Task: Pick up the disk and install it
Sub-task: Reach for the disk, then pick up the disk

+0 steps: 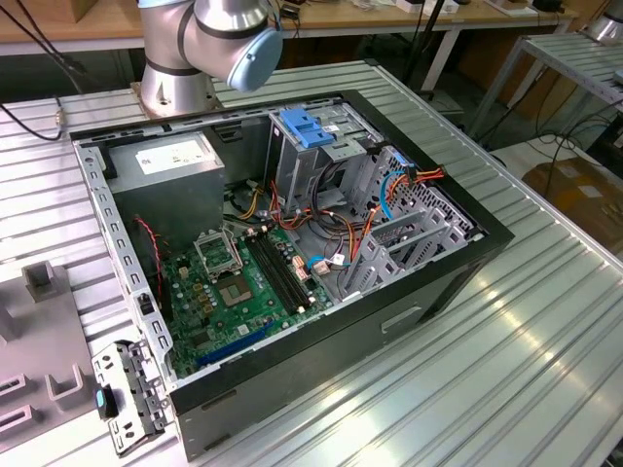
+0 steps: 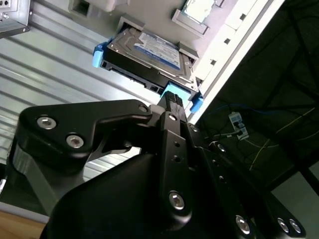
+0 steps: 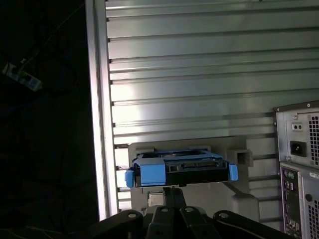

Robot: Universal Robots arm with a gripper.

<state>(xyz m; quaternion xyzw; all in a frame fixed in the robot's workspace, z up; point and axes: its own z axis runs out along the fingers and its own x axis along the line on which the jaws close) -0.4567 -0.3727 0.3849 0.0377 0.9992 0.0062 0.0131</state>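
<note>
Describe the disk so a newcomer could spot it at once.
Start at the ribbed aluminium table, near its edge by the computer case rear panel. On the grey fixture plate there sits the disk: a flat metal rectangle with a blue-and-white label. Its bright blue side rails set it apart from the plain grey fixture.

A ribbed metal surface (image 1: pixel 516 331) gleams under bright light; wooden benches (image 1: pixel 331 21) behind, a cardboard box (image 1: pixel 576 190) on the floor.

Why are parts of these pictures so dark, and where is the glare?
First wrist view: off the table edge it is nearly black, while the table's ribs glare in bright bands near the disk. Second wrist view: the same dark beyond the edge. Exterior view: evenly lit, mild sheen.
</note>
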